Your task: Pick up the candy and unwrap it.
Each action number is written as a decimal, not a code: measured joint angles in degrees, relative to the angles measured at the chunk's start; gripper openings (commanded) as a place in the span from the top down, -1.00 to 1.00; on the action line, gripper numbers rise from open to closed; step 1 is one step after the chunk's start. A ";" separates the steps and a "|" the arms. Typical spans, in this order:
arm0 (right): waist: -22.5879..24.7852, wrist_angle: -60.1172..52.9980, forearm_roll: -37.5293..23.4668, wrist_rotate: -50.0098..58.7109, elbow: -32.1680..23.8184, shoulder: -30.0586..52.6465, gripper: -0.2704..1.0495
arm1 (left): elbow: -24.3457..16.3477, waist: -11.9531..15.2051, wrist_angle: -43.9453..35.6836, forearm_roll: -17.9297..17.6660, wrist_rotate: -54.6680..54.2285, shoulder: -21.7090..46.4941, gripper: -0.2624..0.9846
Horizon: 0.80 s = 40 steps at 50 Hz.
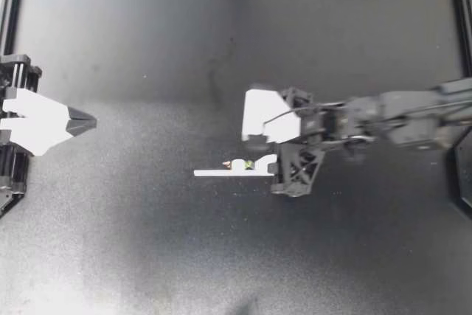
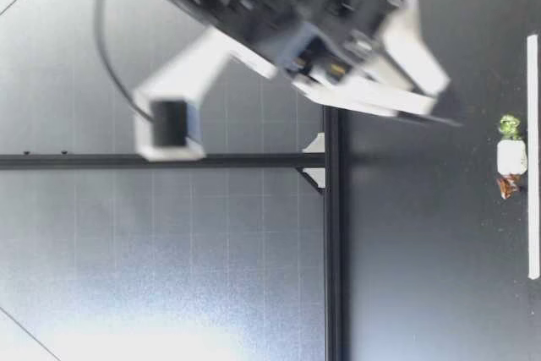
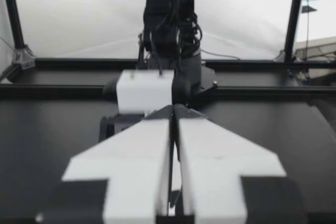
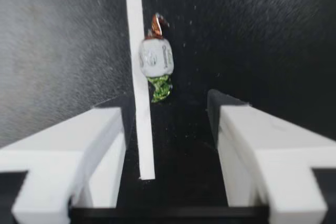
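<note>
Right gripper (image 1: 253, 148): fingers spread wide, gripping nothing, touching nothing that shows. In the right wrist view the right gripper (image 4: 170, 116) has its two white fingers (image 4: 79, 145) standing well apart. The near end of a thin white strip (image 4: 137, 40) reaches into the gap, closer to one finger. In the low view the right gripper (image 2: 448, 106) hangs tilted above the table, clear of the surface and apart from the candy (image 2: 510, 156). Candy (image 1: 240, 164): wrapped, lying on the black table (image 1: 147, 241) just ahead of the right gripper's open fingers, not between them. It rests against one long side of the white strip (image 1: 214, 173). The candy (image 4: 156, 59) has a white body, a green twisted end toward the gripper and a copper-brown twisted end pointing away. Both twists are closed. The white strip (image 2: 532, 234) lies flat on the table. Left gripper (image 1: 88, 123): clenched on nothing, parked at the table's edge well apart from the candy. In its own wrist view the left gripper (image 3: 173, 111) has its fingers pressed together.
</note>
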 measured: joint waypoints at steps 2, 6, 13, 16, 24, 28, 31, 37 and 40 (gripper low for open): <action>0.00 0.62 0.00 0.00 -0.53 0.70 -0.24 | 0.00 0.00 -0.09 0.00 -0.09 0.00 0.74; 0.00 1.32 0.00 0.00 -1.67 1.76 -0.24 | 0.00 0.00 0.00 0.00 0.00 0.09 0.74; 0.09 1.58 0.00 0.18 -2.64 3.25 -0.24 | 0.00 0.00 0.00 0.00 0.00 0.00 0.74; 0.09 1.67 0.00 0.18 -2.99 3.78 -0.23 | 0.09 -0.09 0.00 0.09 0.00 0.00 0.74; 0.35 2.02 0.00 0.18 -3.16 4.75 -0.21 | 0.09 0.00 0.00 0.00 0.00 0.00 0.74; 0.44 2.11 0.00 0.18 -3.16 5.01 -0.15 | 0.09 0.00 0.00 0.00 0.00 0.09 0.74; 0.44 2.11 0.00 0.18 -3.16 5.19 -0.10 | 0.09 0.00 0.00 0.00 0.00 0.00 0.74; 0.44 2.20 0.00 0.26 -3.25 5.80 -0.02 | 0.09 0.00 -0.09 0.00 0.00 0.09 0.74; 0.44 2.20 0.00 0.18 -3.25 6.15 -0.01 | 0.09 0.00 0.00 0.00 0.00 0.09 0.74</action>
